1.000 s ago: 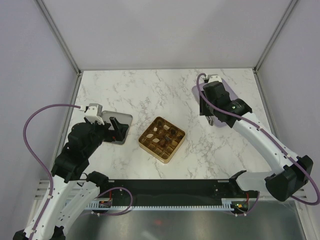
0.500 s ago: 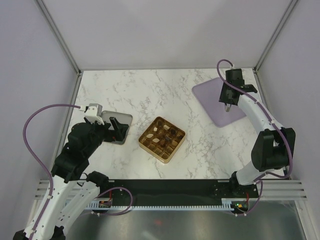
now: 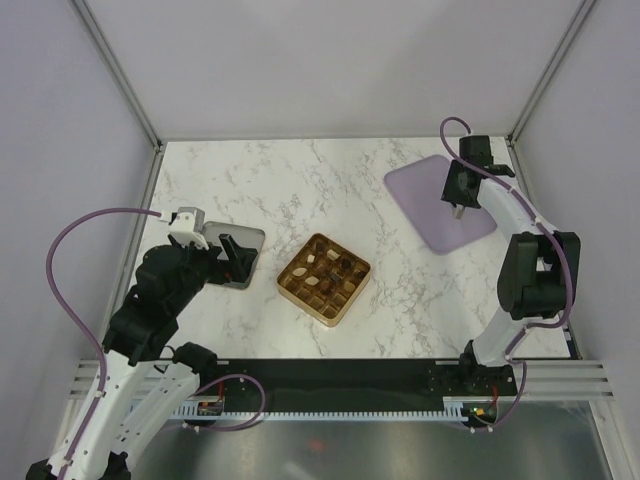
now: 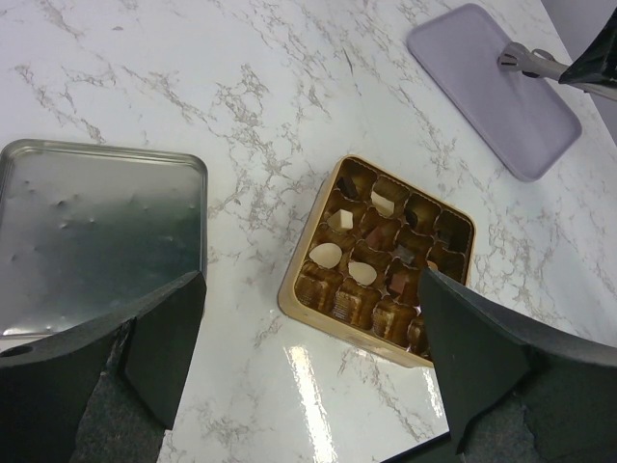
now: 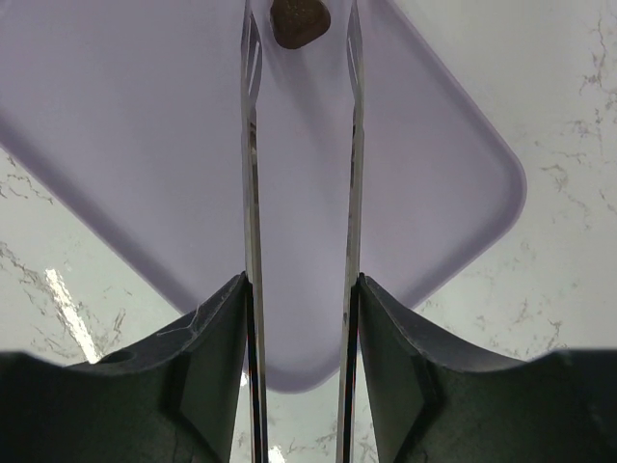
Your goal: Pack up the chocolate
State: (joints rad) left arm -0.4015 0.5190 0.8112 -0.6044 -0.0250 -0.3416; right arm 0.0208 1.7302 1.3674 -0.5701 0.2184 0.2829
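The square gold gridded tray [image 3: 324, 276] sits mid-table and holds several chocolates, dark brown, tan and cream-white [image 4: 326, 255]. One dark brown chocolate [image 5: 299, 21] lies on the lavender mat [image 5: 424, 164] at the back right. My right gripper [image 5: 301, 12] hangs over the mat [image 3: 440, 200], its thin metal fingers [image 5: 253, 193] open. The chocolate lies between their tips with a gap on each side. My left gripper [image 4: 318, 386] is open and empty, high over the table between a silver tin and the gold tray's near rim [image 4: 318, 313].
A silver tin [image 4: 96, 231] lies left of the gold tray, partly under my left gripper [image 3: 235, 258]. The cage posts and walls close off the table's back and sides. The right arm [image 3: 500, 210] stretches along the right edge.
The right arm has swung from the mat's left side to the right and down, and its gripper now hangs over the mat. The left arm has not moved.
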